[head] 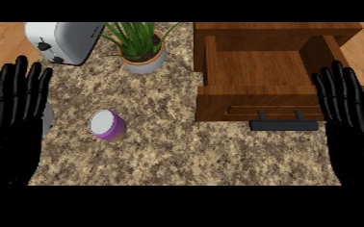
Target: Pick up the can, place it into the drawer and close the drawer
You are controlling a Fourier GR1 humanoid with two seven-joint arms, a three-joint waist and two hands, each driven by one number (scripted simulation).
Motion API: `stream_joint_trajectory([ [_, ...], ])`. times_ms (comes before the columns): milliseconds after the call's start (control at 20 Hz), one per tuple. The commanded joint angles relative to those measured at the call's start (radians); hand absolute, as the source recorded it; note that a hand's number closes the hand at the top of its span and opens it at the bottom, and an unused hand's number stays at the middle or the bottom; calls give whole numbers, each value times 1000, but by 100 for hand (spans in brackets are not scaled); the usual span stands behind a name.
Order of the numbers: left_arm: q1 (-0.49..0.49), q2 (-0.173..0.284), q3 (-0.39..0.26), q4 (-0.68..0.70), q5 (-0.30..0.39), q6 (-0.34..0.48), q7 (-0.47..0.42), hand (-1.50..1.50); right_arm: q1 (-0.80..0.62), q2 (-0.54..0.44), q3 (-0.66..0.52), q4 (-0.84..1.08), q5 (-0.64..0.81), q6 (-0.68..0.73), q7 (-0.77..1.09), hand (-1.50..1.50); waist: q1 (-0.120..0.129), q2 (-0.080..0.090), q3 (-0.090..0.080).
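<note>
A purple can (107,125) with a pale lid stands on the speckled counter (177,149), left of centre. The wooden drawer (257,72) at the upper right is pulled open, its inside bare, with a black handle (283,125) on its front. My left hand (20,110) rests open at the left edge, fingers straight and pointing up, well left of the can. At the right edge my right hand (343,110) rests open the same way, beside the drawer's front corner. Neither hand touches anything.
A silver toaster (62,41) sits at the back left. A potted green plant (141,48) stands between the toaster and the drawer. A grey object (47,120) peeks out from behind my left hand.
</note>
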Motion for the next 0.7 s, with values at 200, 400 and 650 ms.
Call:
stream_joint_trajectory([
  [200,-14,89,-124,-15,284,-329,-29,-150,-6,5,-15,-31,7,-10,-35,-150,-9,-12,-5],
  [400,107,210,-105,52,300,-396,143,-150,78,-17,-61,8,-16,-24,166,-150,-2,-11,-4],
  [650,82,251,-33,43,394,-436,217,-150,42,-46,-147,111,-76,14,116,-150,4,-9,-3],
])
